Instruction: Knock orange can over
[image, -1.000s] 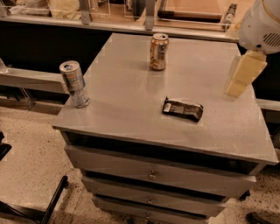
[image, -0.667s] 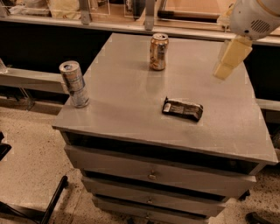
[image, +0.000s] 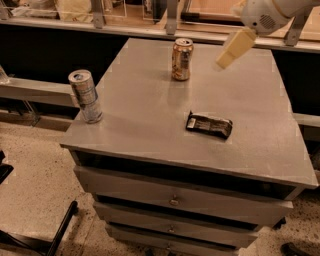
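The orange can (image: 182, 59) stands upright near the far edge of the grey cabinet top (image: 150, 110), left of centre. It has an orange-gold body and a silver top. My gripper (image: 234, 48) hangs in the air above the far right part of the top, to the right of the can and a little higher. It does not touch the can. Its pale fingers point down and to the left.
A taller silver-and-blue can (image: 86, 96) stands upright at the cabinet's left edge. A flat dark wrapper (image: 209, 125) lies near the middle right. Drawers (image: 172, 200) face the front. A counter rail (image: 150, 30) runs behind the cabinet.
My gripper has moved left and up, from the right edge of the cabinet towards the orange can. The cans and the wrapper have not moved.
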